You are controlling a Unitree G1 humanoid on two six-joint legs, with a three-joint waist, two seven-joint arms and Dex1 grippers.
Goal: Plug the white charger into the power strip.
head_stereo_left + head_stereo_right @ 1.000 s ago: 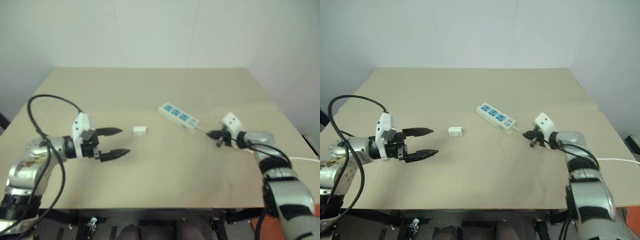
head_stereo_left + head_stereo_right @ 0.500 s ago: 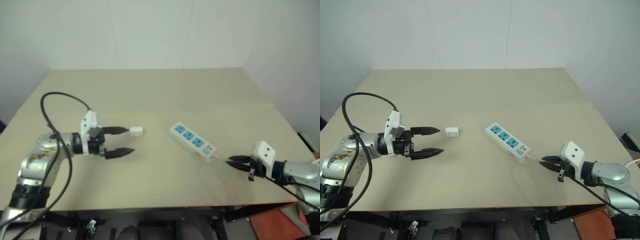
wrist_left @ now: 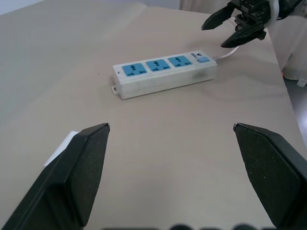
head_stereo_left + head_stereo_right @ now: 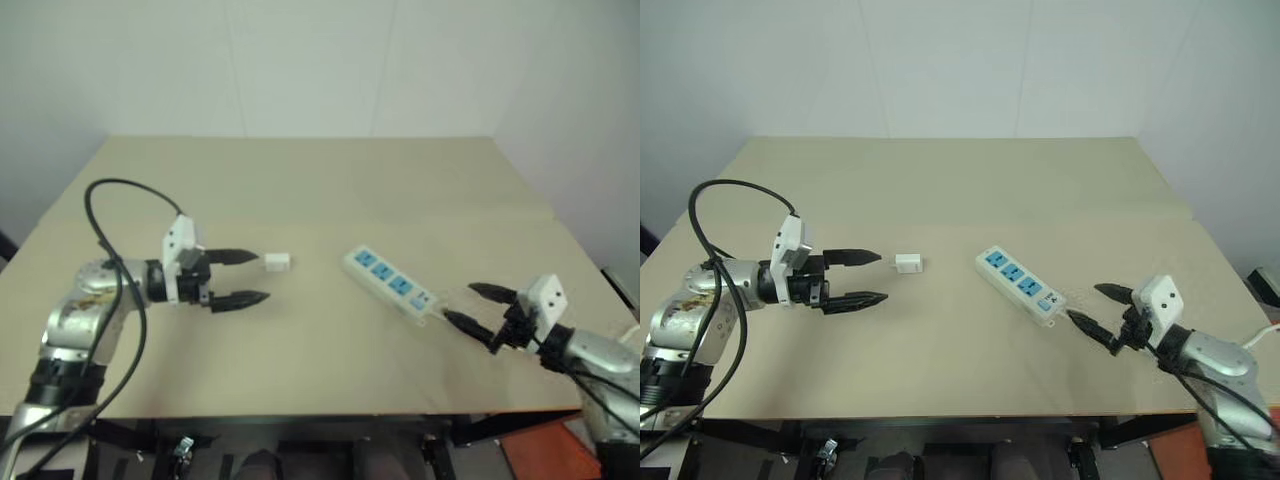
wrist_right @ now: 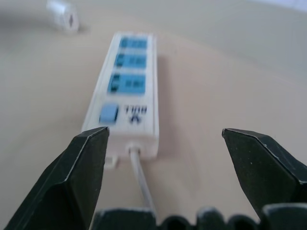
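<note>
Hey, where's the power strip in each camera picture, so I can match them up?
Left eye view: power strip, right of centre on the table, lying diagonally.
Right eye view: right of centre too.
Left wrist view: upper middle, beyond the left hand's fingers.
Right wrist view: centre, switch end nearest.
Shared landmark: the white charger, off the strip's far end from its cord.

Both pincers [image 4: 868,277] [image 4: 1098,308] agape, empty

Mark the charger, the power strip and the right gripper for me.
charger [image 4: 907,263]: right eye view, middle of the white block.
power strip [image 4: 1017,287]: right eye view, middle blue socket face.
right gripper [image 4: 1097,309]: right eye view, gap midway between its open fingertips.
</note>
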